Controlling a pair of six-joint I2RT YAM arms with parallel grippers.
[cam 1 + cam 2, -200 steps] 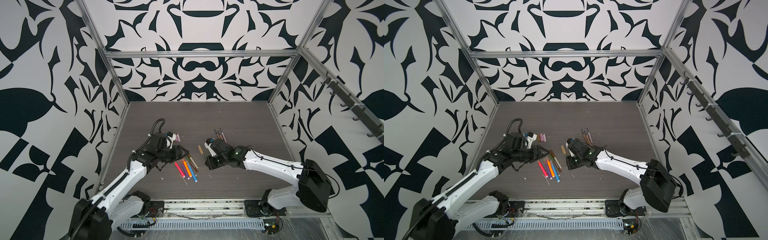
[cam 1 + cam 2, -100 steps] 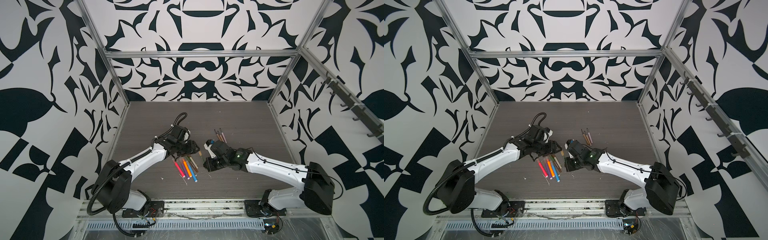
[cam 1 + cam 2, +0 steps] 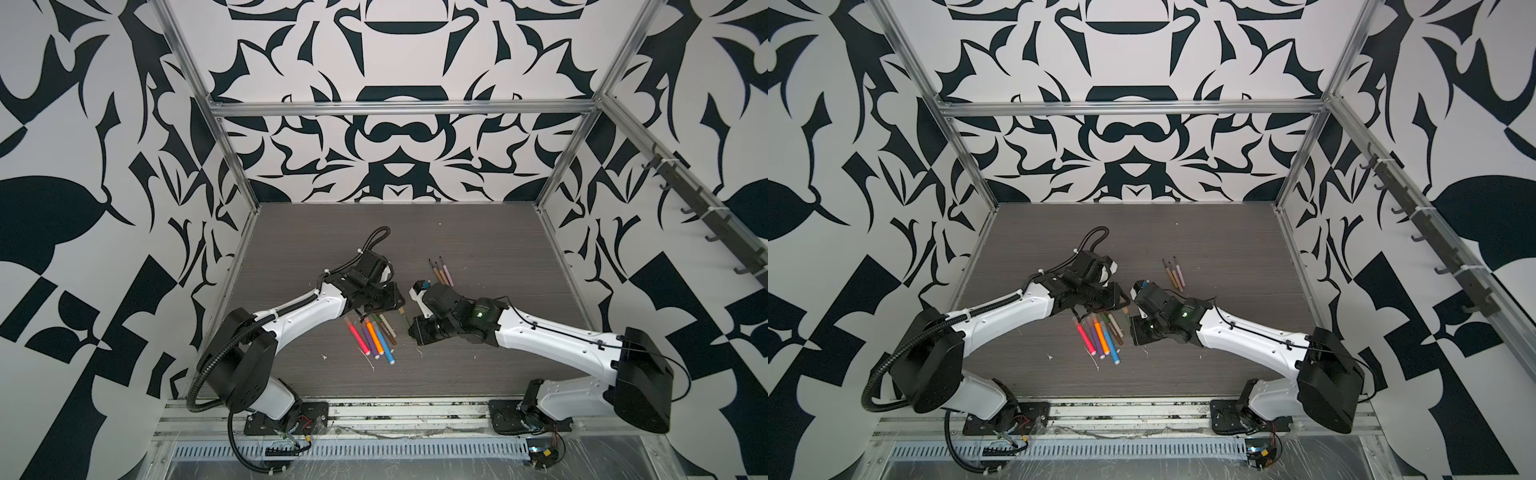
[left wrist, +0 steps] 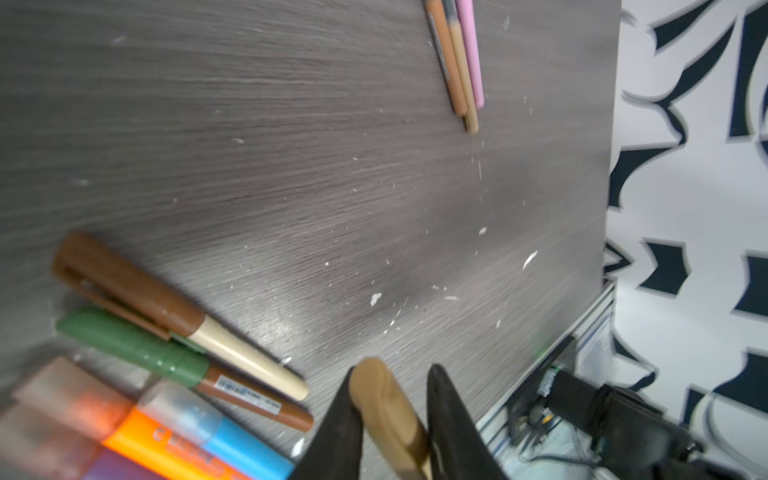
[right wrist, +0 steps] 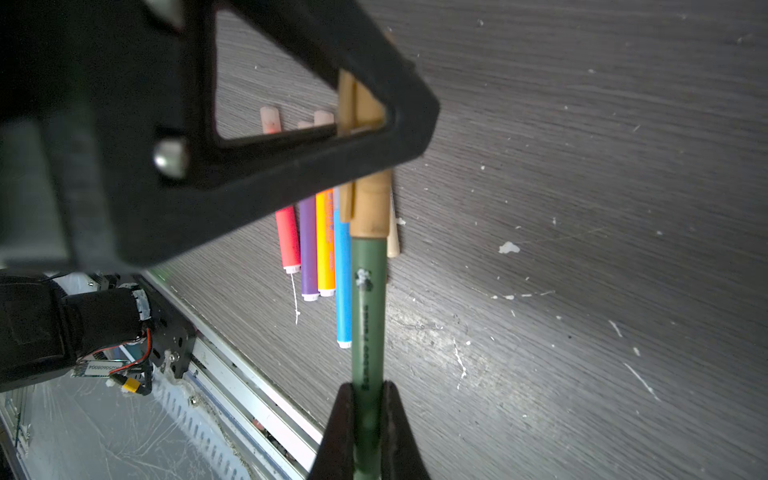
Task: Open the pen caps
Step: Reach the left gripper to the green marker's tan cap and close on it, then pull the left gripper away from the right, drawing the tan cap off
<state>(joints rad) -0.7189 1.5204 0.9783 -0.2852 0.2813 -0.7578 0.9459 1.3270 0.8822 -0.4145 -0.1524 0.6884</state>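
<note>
You can read print on the green pen [image 5: 368,291], lower middle: seemingly "Bamboo". The label on the brown pen [image 4: 257,401] is blurred

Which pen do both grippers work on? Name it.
The olive pen with the tan cap: right gripper on its barrel, left gripper closing on its cap; the others lie on the table.

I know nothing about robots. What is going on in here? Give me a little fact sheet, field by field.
right gripper: shut on the green pen, on its barrel
left gripper: closing on the tan cap of that same pen
cap: not yet pulled off
lying on the table: four bright markers side by side; three thin pens farther back; pale loose caps
</note>
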